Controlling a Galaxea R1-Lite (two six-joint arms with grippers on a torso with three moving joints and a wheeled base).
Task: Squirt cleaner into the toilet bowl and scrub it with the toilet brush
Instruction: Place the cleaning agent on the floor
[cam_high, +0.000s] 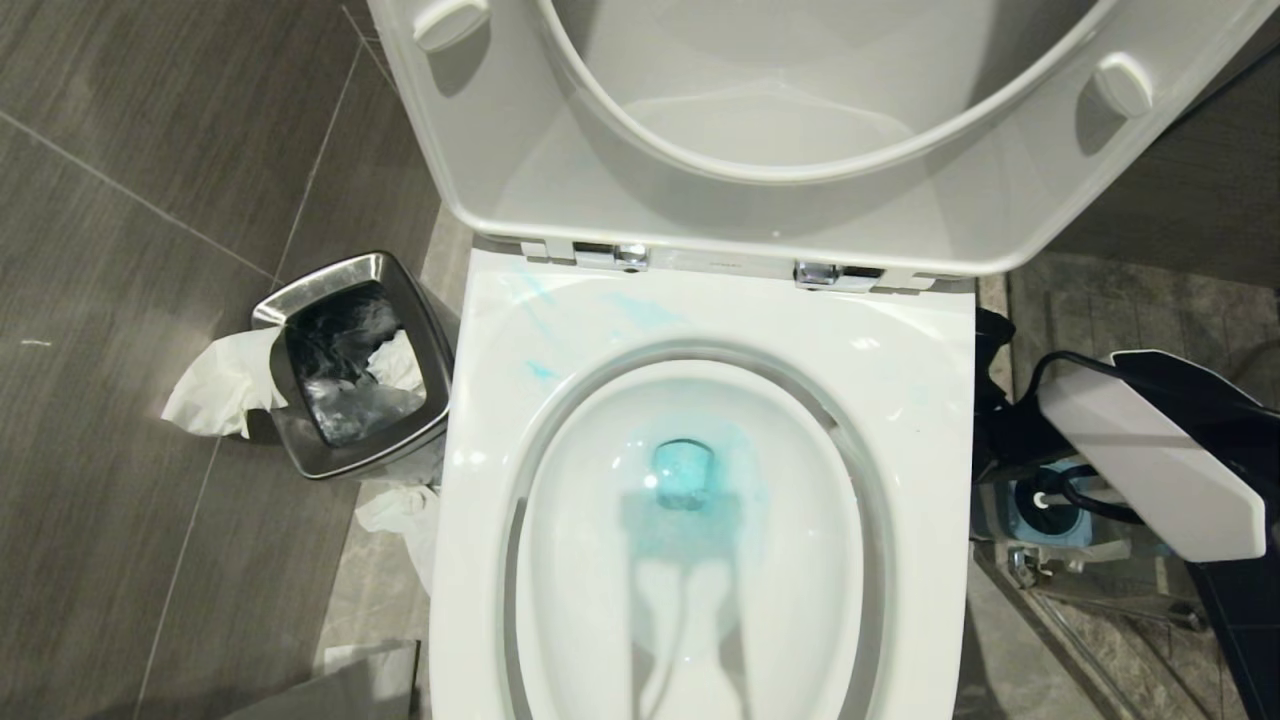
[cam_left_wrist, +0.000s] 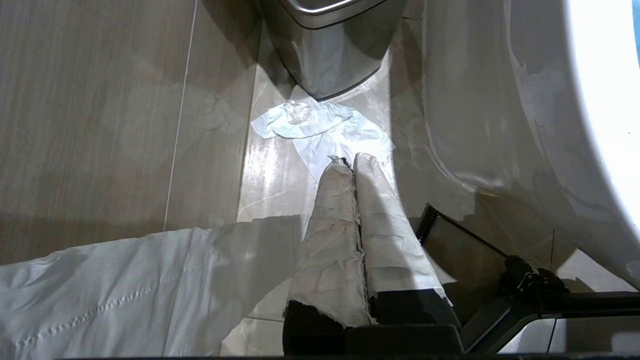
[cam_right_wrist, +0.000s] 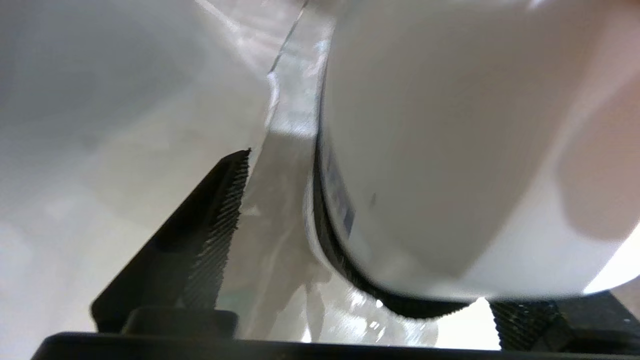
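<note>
Down by the floor, your left gripper (cam_left_wrist: 348, 162) hung shut, its wrapped fingers pressed together over a crumpled white tissue (cam_left_wrist: 320, 127). Your right gripper (cam_right_wrist: 280, 200) stood with jaws apart beside a white rounded container (cam_right_wrist: 450, 150), touching unclear. Beyond, the glossy white ceramic toilet bowl (cam_high: 900, 400) held turquoise-blue cleaner (cam_high: 682, 475), lid raised; the brushed-steel bin (cam_high: 350, 365) stood left.

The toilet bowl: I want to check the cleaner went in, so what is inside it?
Inside the toilet bowl, turquoise cleaner tints the water at the drain, with faint smears on the rear rim. No brush is inside. The basin's near end lies outside the head view.
</note>
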